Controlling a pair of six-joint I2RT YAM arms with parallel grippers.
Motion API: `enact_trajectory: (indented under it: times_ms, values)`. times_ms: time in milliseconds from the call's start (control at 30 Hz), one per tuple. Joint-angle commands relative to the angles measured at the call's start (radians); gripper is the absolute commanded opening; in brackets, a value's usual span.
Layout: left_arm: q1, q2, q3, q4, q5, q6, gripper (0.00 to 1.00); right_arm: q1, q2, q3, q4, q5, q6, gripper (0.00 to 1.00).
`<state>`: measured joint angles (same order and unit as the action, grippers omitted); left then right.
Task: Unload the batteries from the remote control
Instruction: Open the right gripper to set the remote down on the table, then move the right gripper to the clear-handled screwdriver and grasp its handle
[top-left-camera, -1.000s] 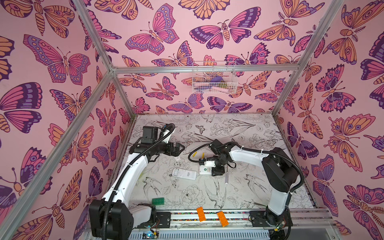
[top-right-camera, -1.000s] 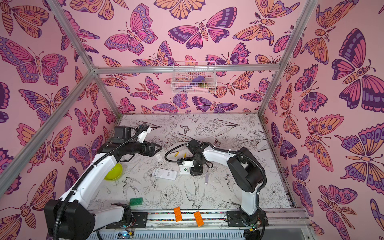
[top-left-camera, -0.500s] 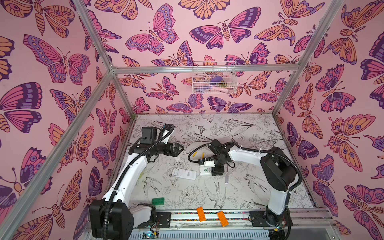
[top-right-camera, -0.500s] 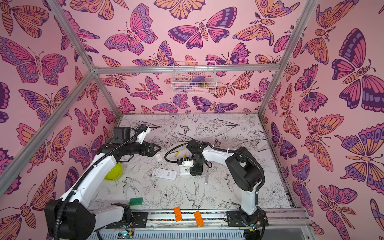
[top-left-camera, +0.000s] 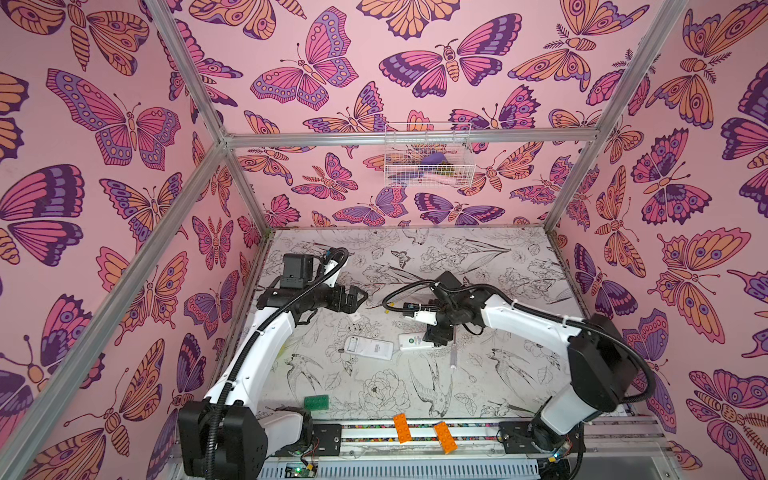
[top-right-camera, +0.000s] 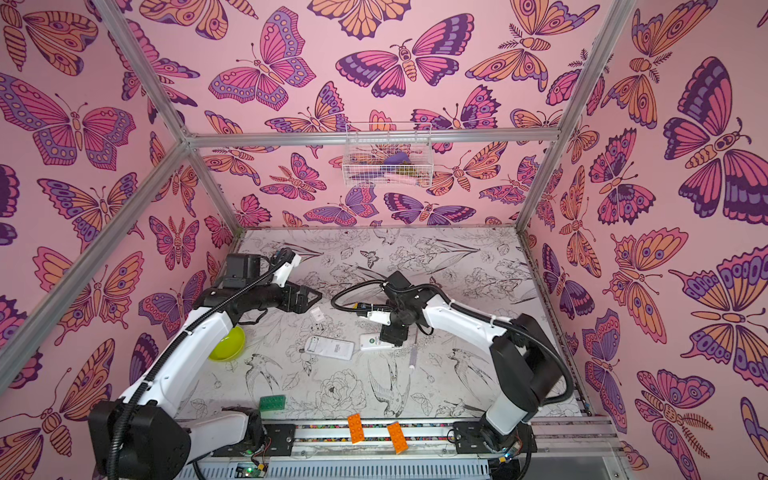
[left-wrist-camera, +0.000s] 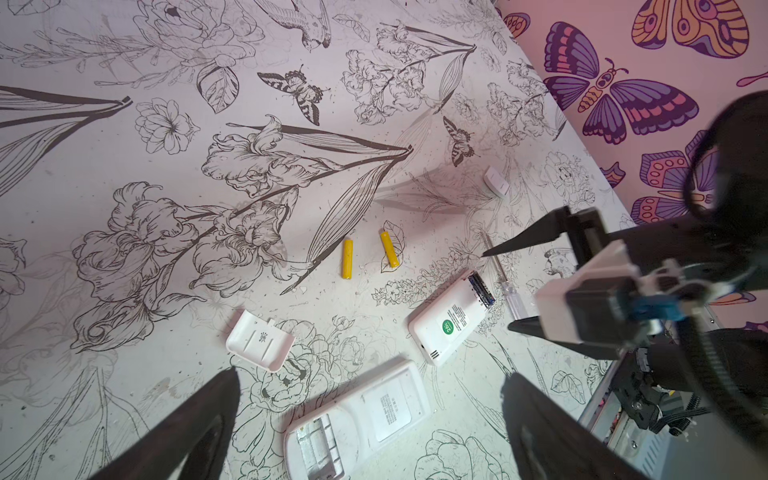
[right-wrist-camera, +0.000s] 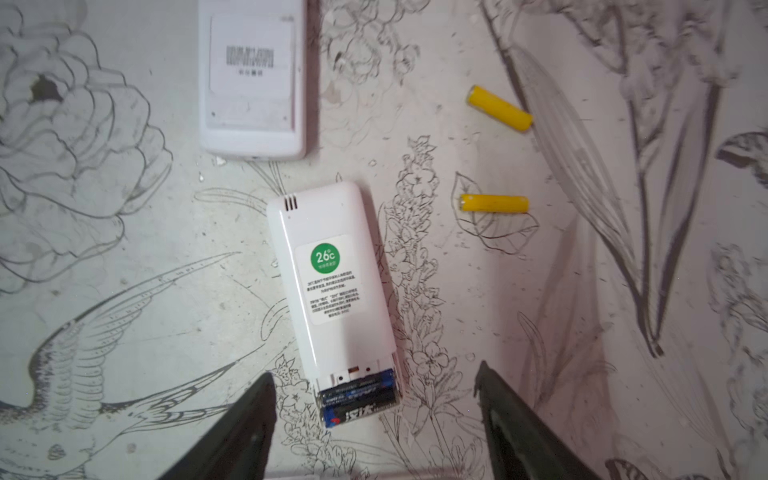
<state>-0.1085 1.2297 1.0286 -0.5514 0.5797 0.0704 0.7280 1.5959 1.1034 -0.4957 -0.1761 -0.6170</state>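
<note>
The small white remote control lies back up, with two black batteries in its open compartment. My right gripper hovers open over that end, a finger on each side, touching nothing. Two yellow batteries lie loose on the table beside it. A larger white remote with an empty compartment lies under my left gripper, which is wide open and holds nothing. In both top views the left gripper hangs left of the right gripper.
Two white covers and a clear-handled screwdriver lie near the remotes. A green bowl sits under the left arm. A green brick and two orange bricks are at the front edge. A wire basket hangs on the back wall.
My right gripper's jaws have spread wider above the small remote's battery end. The left arm has not moved.
</note>
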Motion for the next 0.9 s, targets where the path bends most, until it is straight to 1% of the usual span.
enact_trajectory:
  times_ms: [0,133,233,400,467,533,733,833,867]
  values:
    - [0.008,-0.016,-0.008,-0.005,0.02,0.009,1.0,-0.002,-0.088,-0.046,0.043,0.026,0.196,0.77]
    - [0.005,-0.012,-0.012,0.001,0.02,0.012,1.0,-0.001,-0.199,-0.113,0.111,0.118,0.47,0.77]
    - [0.005,-0.016,-0.007,-0.005,0.024,0.004,1.0,0.006,-0.267,-0.162,0.126,0.194,0.683,0.77]
    - [-0.002,-0.011,-0.019,0.004,0.028,0.008,1.0,0.09,-0.346,-0.218,0.041,0.418,0.904,0.78]
    - [-0.001,-0.013,-0.014,0.0,0.034,-0.004,1.0,0.101,-0.349,-0.219,-0.029,0.479,1.025,0.78]
    - [-0.001,-0.016,-0.016,-0.001,0.039,-0.003,1.0,0.117,-0.35,-0.221,-0.082,0.52,1.119,0.77]
    - [-0.004,-0.019,-0.016,0.002,0.041,-0.006,1.0,0.148,-0.306,-0.231,-0.144,0.534,1.272,0.75]
    - [-0.004,-0.018,-0.02,0.001,0.038,0.004,1.0,0.167,-0.282,-0.236,-0.153,0.531,1.316,0.71]
    - [-0.005,-0.016,-0.021,0.002,0.034,0.006,1.0,0.172,-0.275,-0.24,-0.153,0.531,1.327,0.68]
